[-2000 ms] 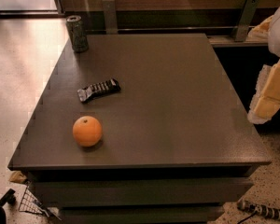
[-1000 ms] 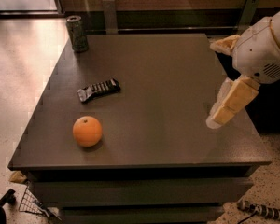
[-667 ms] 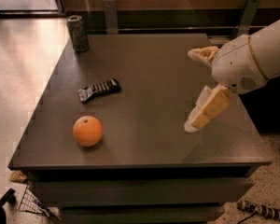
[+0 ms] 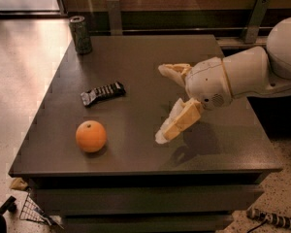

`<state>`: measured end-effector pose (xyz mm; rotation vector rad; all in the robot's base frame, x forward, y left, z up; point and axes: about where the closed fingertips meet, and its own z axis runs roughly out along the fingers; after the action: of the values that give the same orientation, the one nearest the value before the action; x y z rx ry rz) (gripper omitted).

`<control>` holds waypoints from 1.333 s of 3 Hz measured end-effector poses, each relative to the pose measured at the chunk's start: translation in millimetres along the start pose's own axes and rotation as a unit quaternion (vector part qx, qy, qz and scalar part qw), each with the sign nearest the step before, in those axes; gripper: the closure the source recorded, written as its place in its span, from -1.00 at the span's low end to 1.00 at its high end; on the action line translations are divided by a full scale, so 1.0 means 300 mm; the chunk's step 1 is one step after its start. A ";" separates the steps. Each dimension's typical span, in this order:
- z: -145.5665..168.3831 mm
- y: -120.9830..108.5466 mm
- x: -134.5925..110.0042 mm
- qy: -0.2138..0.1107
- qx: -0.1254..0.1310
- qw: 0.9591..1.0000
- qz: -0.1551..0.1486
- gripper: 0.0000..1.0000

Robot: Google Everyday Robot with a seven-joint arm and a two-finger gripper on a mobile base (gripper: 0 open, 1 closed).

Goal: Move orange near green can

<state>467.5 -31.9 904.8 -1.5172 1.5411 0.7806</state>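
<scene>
Pincer [image 4: 165, 103] hangs over the tabletop [image 4: 150, 52] right of centre, fingers spread wide, nothing between them. Bare surface from the pincer across to the orange [image 4: 91, 136] at front left: open lane. Black ridged bar [image 4: 102, 93] lies between the orange and the green can [image 4: 80, 34], a bit right of the straight line, so it blocks low passes there. Strip along the left edge is free. Can stands at the back left corner, close to both edges; free room to its right and front.
</scene>
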 end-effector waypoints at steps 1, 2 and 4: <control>0.049 0.016 -0.017 -0.039 -0.015 0.999 0.014 -1.00; 0.052 0.017 -0.017 -0.039 -0.015 0.999 0.015 -1.00; 0.249 0.030 0.005 -0.028 -0.026 0.999 0.011 -1.00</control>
<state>468.2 33.2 867.2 -1.5051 1.5083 0.8754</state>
